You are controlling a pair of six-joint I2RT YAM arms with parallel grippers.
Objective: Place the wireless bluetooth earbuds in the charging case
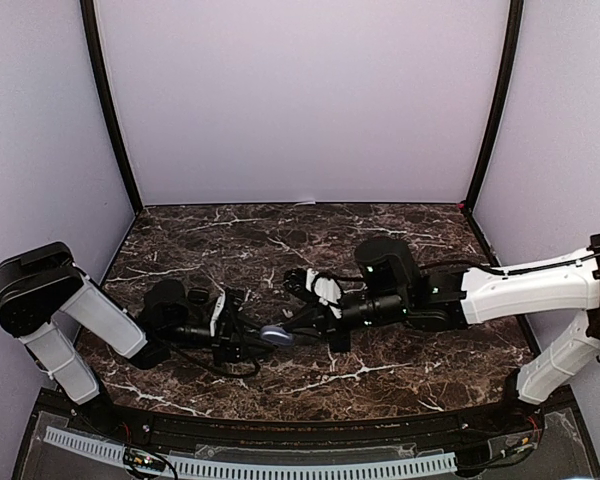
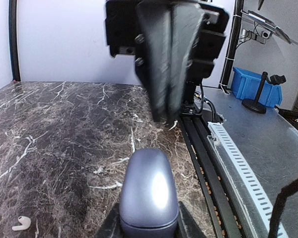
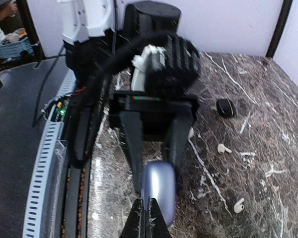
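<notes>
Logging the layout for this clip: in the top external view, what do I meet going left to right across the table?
left arm → left gripper → charging case → right gripper → right arm

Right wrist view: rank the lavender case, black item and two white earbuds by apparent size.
Lavender case, though closest to camera
black item
then upper white earbud and lower white earbud, too alike to rank
</notes>
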